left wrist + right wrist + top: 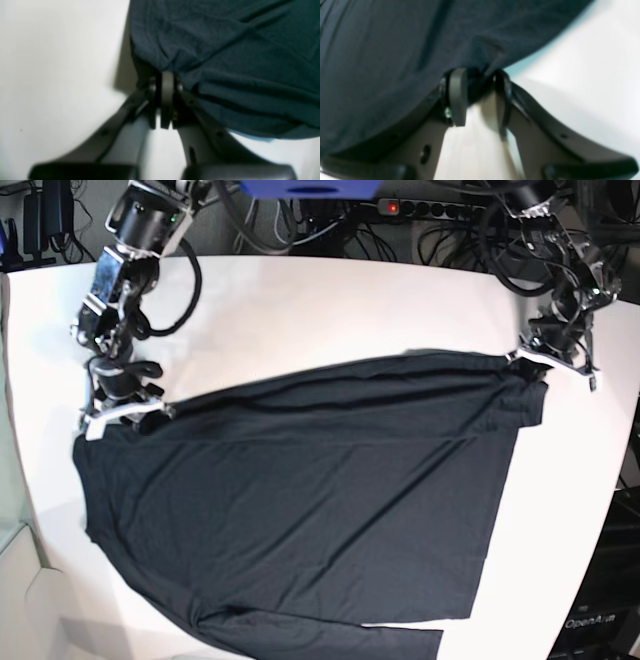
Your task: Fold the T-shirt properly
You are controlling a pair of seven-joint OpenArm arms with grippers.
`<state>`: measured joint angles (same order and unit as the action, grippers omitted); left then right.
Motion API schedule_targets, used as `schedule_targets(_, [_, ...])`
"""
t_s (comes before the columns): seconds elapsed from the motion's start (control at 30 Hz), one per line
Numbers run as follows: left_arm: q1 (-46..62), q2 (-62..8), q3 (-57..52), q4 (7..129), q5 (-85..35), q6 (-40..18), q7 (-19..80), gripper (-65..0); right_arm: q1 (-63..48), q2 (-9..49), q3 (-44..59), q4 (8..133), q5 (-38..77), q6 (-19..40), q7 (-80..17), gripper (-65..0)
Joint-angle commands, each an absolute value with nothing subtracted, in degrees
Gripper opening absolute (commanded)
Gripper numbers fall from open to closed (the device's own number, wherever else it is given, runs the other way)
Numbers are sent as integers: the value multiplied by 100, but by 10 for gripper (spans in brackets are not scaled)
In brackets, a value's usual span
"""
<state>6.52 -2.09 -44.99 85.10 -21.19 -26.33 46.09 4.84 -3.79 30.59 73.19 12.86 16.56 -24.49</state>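
Now the left gripper [166, 75] has its jaws pressed together on a bunched bit of the T-shirt [225, 62]; in the left wrist view the two pads meet with almost no gap, and dark cloth gathers into small wrinkles just above them. The right gripper [476, 75] holds its jaws partly apart, with the edge of the T-shirt [382, 62] at the two open pads, so it is not yet clamped on the fabric.

In the base view the left gripper [530, 360] is at the right side of the frame, at one corner of the T-shirt [320, 500], and the right gripper [125, 408] is at the left side, at the opposite corner. Between them the upper edge of the garment runs as a rather straight line, higher on the right. From this edge the cloth spreads flat toward the bottom of the frame over the white table [330, 310], with one sleeve lying along the lower edge. Cables [440, 225] lie behind the table at the top of the frame.
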Motion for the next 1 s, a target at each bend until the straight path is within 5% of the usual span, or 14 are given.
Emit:
schedule_targets(0.0, [620, -268, -4514, 8602, -2202, -2668, 4479, -650, 637, -321, 3046, 7187, 1262, 1666, -2571, -485])
schedule_targets(0.17, [620, -268, -4514, 8629, -2202, -2668, 4479, -650, 857, -171, 3055, 6563, 1262, 1666, -2536, -504])
schedule_targets(0.33, [620, -268, -4514, 8637, -2202, -2668, 4479, -650, 875, -163, 3055, 6563, 1262, 1666, -2571, -650])
schedule_targets(0.97, [374, -462, -4479, 8646, -2905, -2615, 4488, -650, 567, -180, 3037, 7679, 1262, 1666, -2580, -650])
